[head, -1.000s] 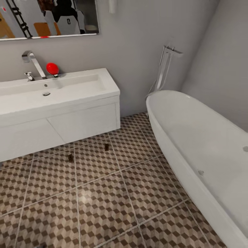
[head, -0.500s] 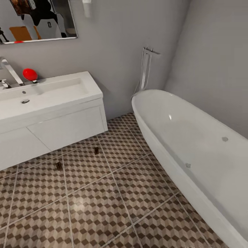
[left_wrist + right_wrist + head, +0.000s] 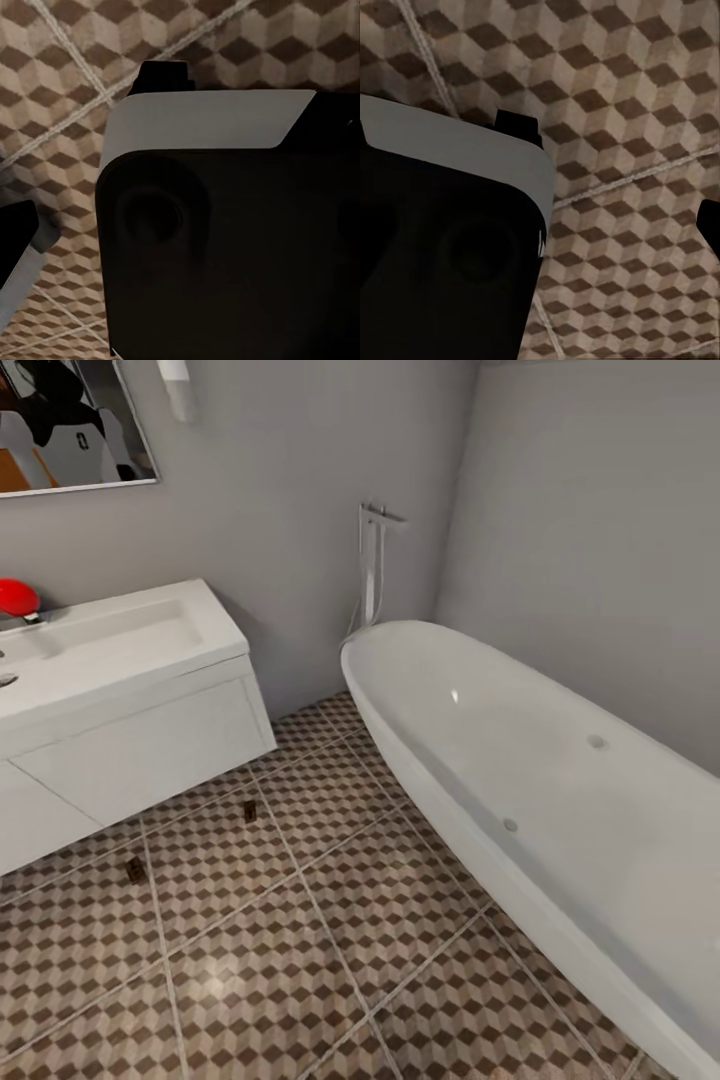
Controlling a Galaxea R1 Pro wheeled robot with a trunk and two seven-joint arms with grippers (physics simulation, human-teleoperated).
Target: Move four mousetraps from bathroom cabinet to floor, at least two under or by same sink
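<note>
Showing 2 mousetraps point(image 3: 249, 810) on bathroom floor point(image 3: 330, 920), near sink point(image 3: 120, 635)

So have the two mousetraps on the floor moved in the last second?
No. Both mousetraps keep their places against the grout lines in front of the sink; the whole view slid left, so the camera turned.

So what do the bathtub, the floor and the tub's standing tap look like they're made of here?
The bathtub looks like glossy white acrylic or enamel: smooth, with a soft highlight inside. The bathroom floor reads as ceramic tile with a printed cube pattern, pale grout lines and a faint sheen. The standing tap looks like polished chrome, though it is small and pale against the wall.
</note>
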